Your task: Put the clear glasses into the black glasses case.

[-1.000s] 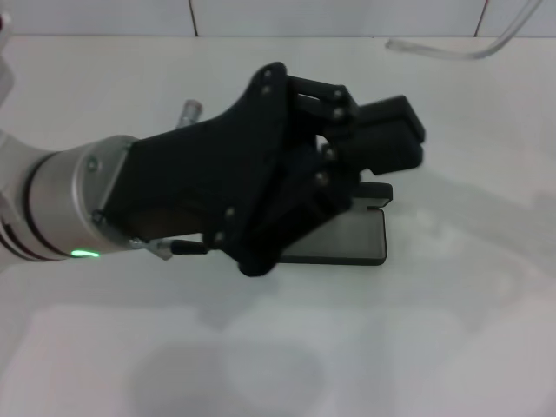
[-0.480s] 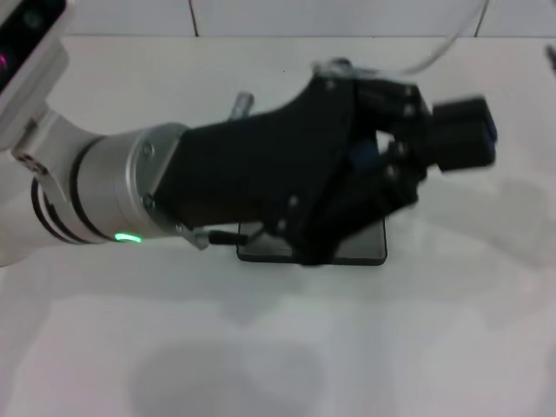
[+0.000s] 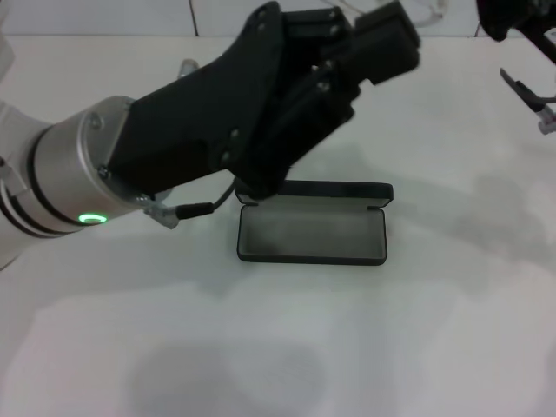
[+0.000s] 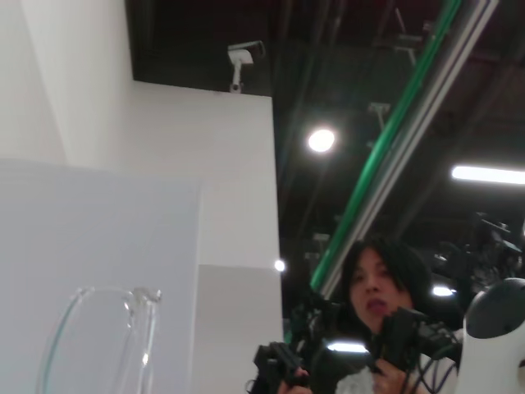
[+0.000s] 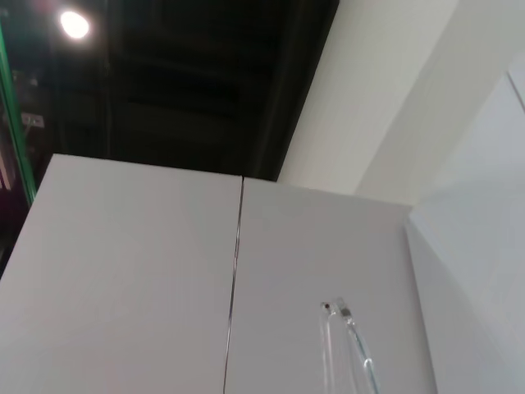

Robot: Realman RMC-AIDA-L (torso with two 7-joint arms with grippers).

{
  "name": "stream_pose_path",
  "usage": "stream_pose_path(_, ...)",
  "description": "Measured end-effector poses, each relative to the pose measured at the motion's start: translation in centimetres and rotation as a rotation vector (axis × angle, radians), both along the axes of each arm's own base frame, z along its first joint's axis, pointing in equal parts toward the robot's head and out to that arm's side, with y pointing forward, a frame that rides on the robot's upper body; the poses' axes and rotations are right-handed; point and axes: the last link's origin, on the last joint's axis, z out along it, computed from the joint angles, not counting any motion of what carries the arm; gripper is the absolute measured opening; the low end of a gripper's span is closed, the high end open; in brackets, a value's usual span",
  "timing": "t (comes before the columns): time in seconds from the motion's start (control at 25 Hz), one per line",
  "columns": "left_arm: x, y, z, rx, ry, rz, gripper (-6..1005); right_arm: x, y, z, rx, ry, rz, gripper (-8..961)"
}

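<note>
Black glasses case [image 3: 313,233] is lying open on the white table [image 3: 452,347], grey lining facing up, long axis running across the robot's front. It is sitting below the left gripper [image 3: 395,39] and back toward the robot, and this gripper is hanging nearer to it than the right gripper [image 3: 519,26]. Clear glasses [image 4: 135,295] are showing raised, close by both wrists. At least one gripper is clasping them; whether both are I cannot tell.

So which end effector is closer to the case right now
Left. The left end effector hangs above the open case's far side, while the right end effector sits at the far right edge, well away from it.
</note>
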Motion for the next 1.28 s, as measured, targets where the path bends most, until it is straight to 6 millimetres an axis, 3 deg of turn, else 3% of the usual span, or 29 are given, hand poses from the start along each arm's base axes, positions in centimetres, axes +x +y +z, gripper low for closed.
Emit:
stream_pose_path(0.64, -1.3, 1.4, 0.4, 0.028, 0.004, 0.126, 57, -0.9, 0.7, -2.9, -0.049, -0.147, -0.018, 106)
stream_pose_path(1.28, -2.6, 2.5, 0.7, 0.059, 0.010, 0.224, 58, -1.2, 0.8, -4.0, -0.040, -0.212, -0.012, 115)
